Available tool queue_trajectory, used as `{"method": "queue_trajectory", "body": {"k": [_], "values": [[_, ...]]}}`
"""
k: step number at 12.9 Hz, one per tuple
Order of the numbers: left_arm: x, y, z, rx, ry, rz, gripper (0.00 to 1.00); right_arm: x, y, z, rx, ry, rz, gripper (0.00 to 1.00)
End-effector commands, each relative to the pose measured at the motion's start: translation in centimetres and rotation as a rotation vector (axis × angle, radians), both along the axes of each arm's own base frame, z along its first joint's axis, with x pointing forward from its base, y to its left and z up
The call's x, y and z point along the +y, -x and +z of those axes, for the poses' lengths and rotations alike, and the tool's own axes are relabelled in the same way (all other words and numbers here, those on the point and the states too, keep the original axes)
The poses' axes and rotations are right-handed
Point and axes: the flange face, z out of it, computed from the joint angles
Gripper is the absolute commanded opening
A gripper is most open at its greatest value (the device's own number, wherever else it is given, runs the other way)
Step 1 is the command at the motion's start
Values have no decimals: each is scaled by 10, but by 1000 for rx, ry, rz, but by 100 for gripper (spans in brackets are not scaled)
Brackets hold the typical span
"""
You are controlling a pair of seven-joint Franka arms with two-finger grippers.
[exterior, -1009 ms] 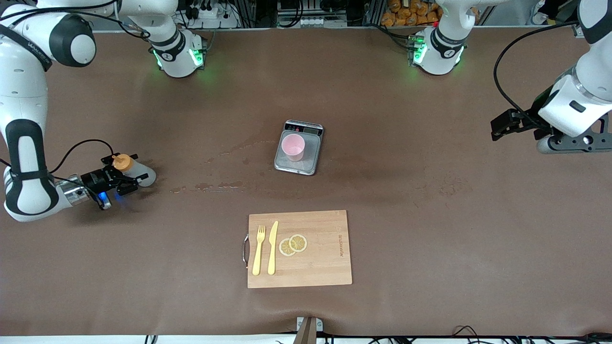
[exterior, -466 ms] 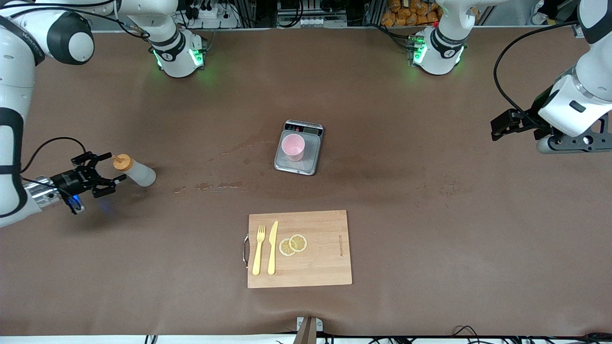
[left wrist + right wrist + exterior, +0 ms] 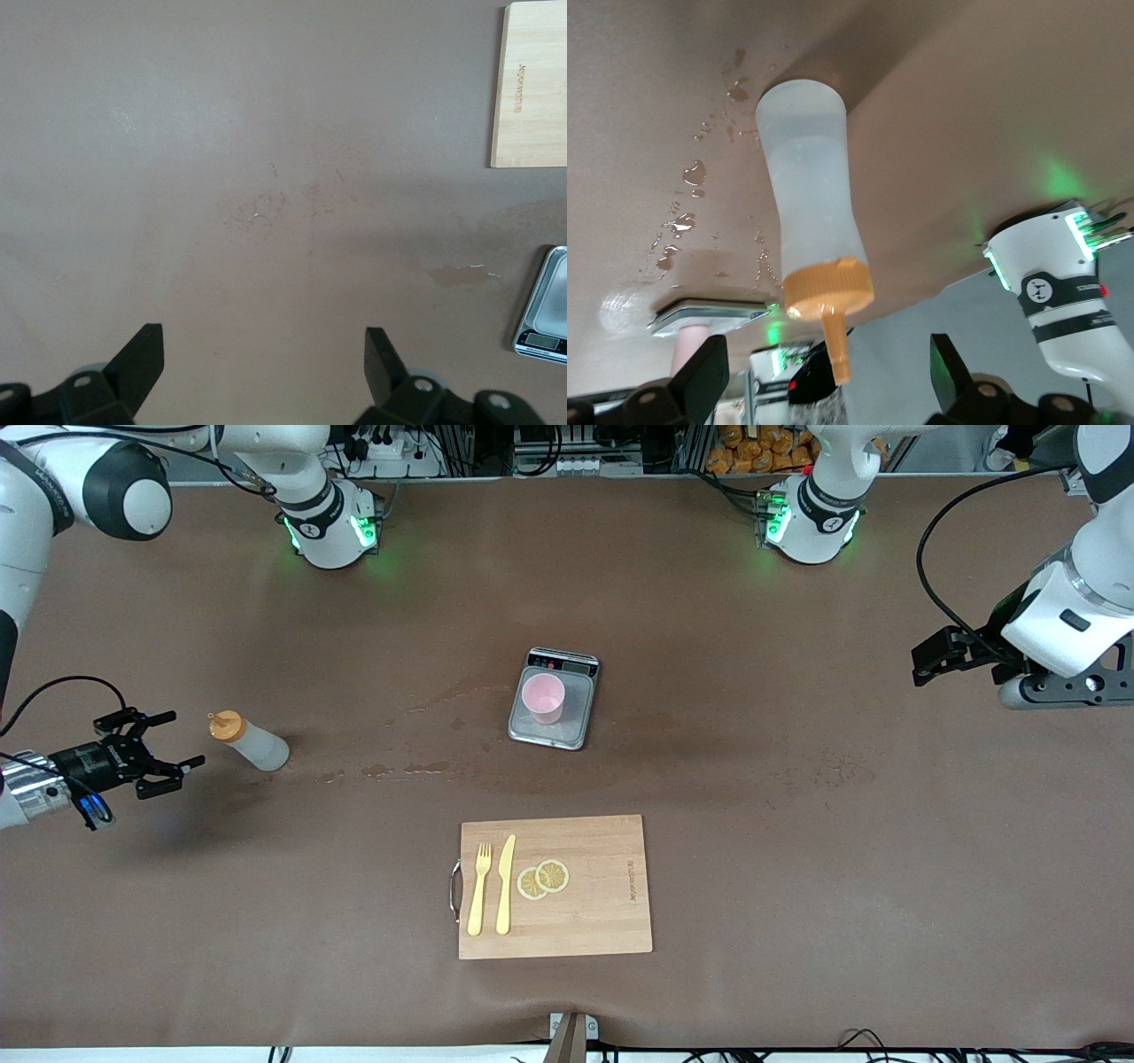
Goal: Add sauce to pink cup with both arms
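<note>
Right gripper (image 3: 168,748) released sauce bottle (image 3: 251,742), fingers spread, withdrew toward right arm's table end.

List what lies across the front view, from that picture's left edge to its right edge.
right gripper → sauce bottle → fork → knife → lemon slices → left gripper

Translucent plastic sauce (image 3: 252,744), matt brown table (image 3: 797,824), wooden board (image 3: 585,886).
</note>
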Motion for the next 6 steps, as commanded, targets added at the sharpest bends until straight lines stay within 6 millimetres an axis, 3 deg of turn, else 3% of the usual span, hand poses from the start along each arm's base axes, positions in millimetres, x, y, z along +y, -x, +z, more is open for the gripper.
{"method": "queue_trajectory", "body": {"k": [1,4,6], "values": [[5,9,11,-11,0,-1,100,23,-8,54,-54,71,52,100],[6,9,9,-6,-1,0,100,58,-18,104,-149,85,114,100],[10,9,10,-8,-2,6,100,102,-27,127,-214,83,222,100]]}}
